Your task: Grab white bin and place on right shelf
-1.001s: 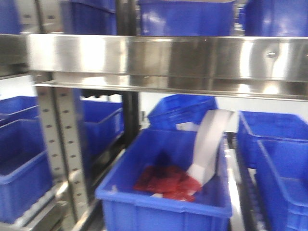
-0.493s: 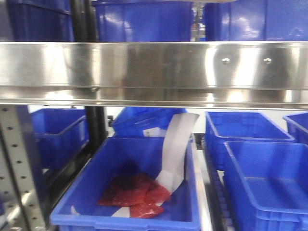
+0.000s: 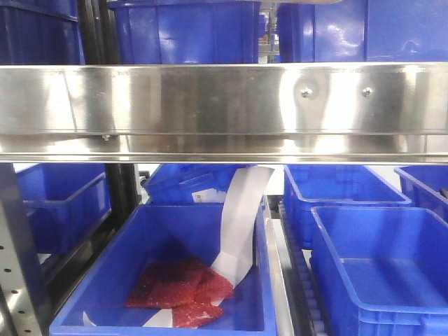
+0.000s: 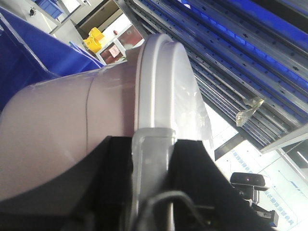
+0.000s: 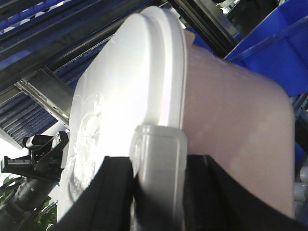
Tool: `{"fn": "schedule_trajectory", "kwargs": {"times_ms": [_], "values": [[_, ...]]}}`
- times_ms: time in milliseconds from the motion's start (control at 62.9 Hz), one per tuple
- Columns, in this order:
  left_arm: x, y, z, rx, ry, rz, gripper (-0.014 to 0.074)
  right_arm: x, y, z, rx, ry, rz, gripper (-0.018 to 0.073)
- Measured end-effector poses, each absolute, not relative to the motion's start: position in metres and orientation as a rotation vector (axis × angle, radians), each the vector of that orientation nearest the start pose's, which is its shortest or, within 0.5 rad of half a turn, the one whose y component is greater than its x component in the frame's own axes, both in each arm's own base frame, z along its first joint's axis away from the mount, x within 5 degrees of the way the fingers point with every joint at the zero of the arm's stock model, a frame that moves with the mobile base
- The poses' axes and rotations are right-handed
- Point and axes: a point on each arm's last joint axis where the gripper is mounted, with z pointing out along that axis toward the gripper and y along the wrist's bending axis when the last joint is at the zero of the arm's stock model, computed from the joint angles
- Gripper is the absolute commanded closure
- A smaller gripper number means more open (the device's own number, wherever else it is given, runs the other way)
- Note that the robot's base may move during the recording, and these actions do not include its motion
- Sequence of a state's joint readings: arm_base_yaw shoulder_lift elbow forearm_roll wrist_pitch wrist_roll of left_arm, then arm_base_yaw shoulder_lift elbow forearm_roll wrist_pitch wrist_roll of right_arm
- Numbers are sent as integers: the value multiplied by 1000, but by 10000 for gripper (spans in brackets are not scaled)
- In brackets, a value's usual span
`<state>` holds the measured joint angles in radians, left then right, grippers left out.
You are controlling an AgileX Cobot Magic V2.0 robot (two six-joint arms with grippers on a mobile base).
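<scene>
1. Front view – the right shelf fills the frame. Its broad shiny steel front rail runs edge to edge, with two screws right of centre.
   - Blue bins stand on the level above the rail.
   - Below it, an open blue bin holds red packets and a white strip that leans up out of it.
   - More blue bins sit just beside it on the right.
2. Left wrist view – the white bin is right at the camera, pinkish side to the left and white lid rim to the right.
   - The left gripper has its black fingers on either side of the bin's translucent end clip, pinching it.
   - Rack rails run behind, and a blue bin is at far left.
3. Right wrist view – this shows the opposite end of the white bin, with the flat lid to the left and the pinkish wall to the right.
   - The right gripper has its black fingers clamped on that end's clip.
   - Rack rails are at upper left, a blue bin at upper right.
4. The bin hangs between the two grippers. I can't tell whether its base touches anything.
</scene>
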<state>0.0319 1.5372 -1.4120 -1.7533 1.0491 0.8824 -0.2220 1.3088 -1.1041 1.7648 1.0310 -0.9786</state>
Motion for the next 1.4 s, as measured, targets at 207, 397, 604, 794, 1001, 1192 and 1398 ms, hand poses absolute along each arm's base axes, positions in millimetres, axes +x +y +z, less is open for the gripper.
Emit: {"fn": "schedule_trajectory", "kwargs": {"times_ms": [207,397,604,794,1001,1192,1398], "values": [[329,-67,432,154,1606,-1463,722,274,17,408,5,1603,1264,368],[329,-67,432,154,1606,-1463,722,274,17,408,5,1603,1264,368],[329,-67,432,154,1606,-1463,722,274,17,408,5,1603,1264,368],[329,-67,432,154,1606,-1463,722,274,17,408,5,1603,1264,368],[329,-67,432,154,1606,-1463,722,274,17,408,5,1603,1264,368],[329,-67,432,154,1606,-1463,722,274,17,408,5,1603,1264,368],[329,-67,432,154,1606,-1463,722,274,17,408,5,1603,1264,368]]}}
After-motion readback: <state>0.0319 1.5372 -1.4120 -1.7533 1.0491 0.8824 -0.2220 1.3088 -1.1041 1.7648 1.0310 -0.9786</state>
